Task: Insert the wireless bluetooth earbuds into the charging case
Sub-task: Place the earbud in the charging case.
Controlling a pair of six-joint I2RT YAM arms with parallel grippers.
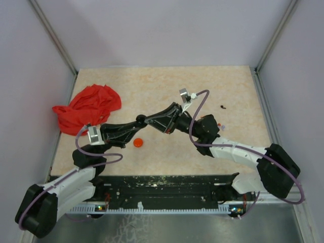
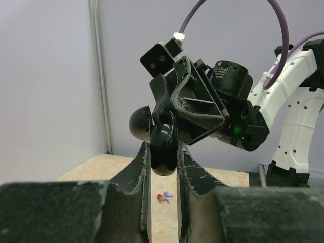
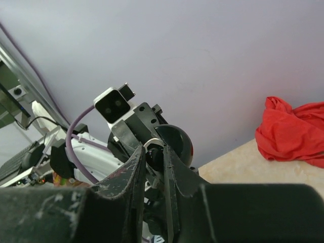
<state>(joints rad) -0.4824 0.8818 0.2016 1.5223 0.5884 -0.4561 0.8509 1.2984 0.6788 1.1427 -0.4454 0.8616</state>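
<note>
The glossy black charging case point(image 2: 163, 140) hangs in the air over mid-table, pinched between the fingers of my left gripper point(image 2: 163, 152), which is shut on it. Its round lid point(image 3: 177, 144) stands open. My right gripper point(image 3: 153, 152) meets it from the other side and is shut on a small dark piece, an earbud by its size, right at the case's opening. From above, both grippers point(image 1: 175, 119) meet tip to tip with the case showing between them. A tiny red object point(image 2: 161, 197) lies on the table beside a lavender bit. A tiny black piece point(image 1: 223, 106) lies farther back.
A crumpled red cloth point(image 1: 88, 109) sits at the back left of the beige tabletop point(image 1: 152, 83). An orange disc point(image 1: 138, 143) lies near the left arm. Grey walls close in the table on three sides.
</note>
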